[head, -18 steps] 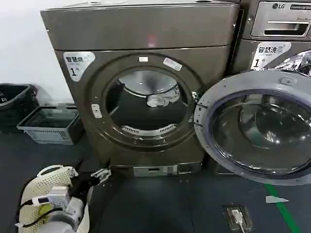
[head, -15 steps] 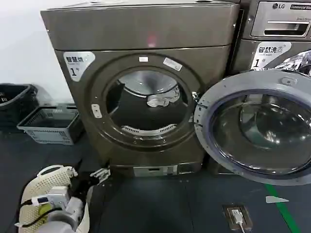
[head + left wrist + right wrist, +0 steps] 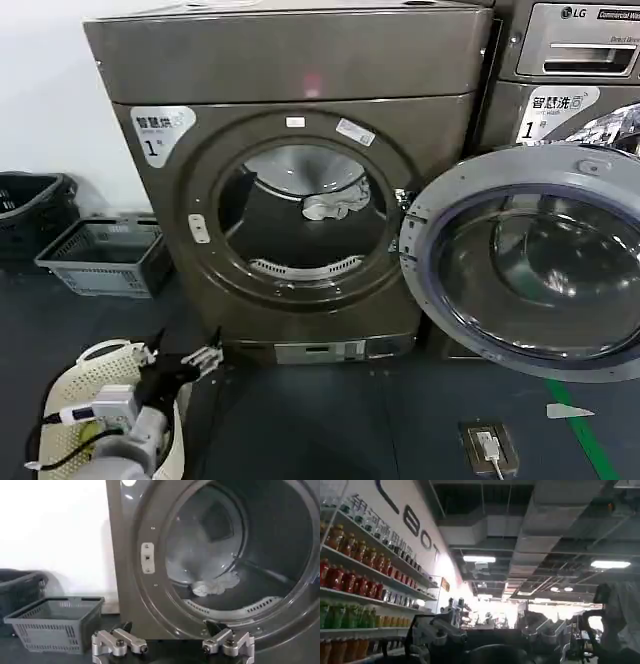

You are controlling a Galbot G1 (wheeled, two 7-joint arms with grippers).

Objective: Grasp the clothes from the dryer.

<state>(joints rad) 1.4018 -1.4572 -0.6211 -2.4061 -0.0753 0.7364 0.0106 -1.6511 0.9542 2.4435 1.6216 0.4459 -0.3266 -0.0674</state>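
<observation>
Meanwhile the left end effector [image 3: 183, 362], fingers spread and empty, had shifted slightly at the lower left of the frame, nearing the dryer [image 3: 290, 60]; the clothes [image 3: 332, 206] lay inside the drum at centre, ungrasped

The dryer [image 3: 300, 180] has a bronze-grey metal body with a smooth, softly brushed sheen that catches a faint reflection on its upper panel. Its drum wall is polished metal, glossy and mirror-like at the far back. The clothes [image 3: 333, 206] inside are white, soft, crumpled cloth, matt. The open door [image 3: 530, 262] on the right has a light grey plastic-looking ring around dark, glossy glass. On the left, a basket [image 3: 100, 255] is matt grey slotted plastic. The left gripper [image 3: 172, 642] has dull silver metal fingers [image 3: 117, 641] with visible screws. The floor [image 3: 330, 420] is dark and matt.
</observation>
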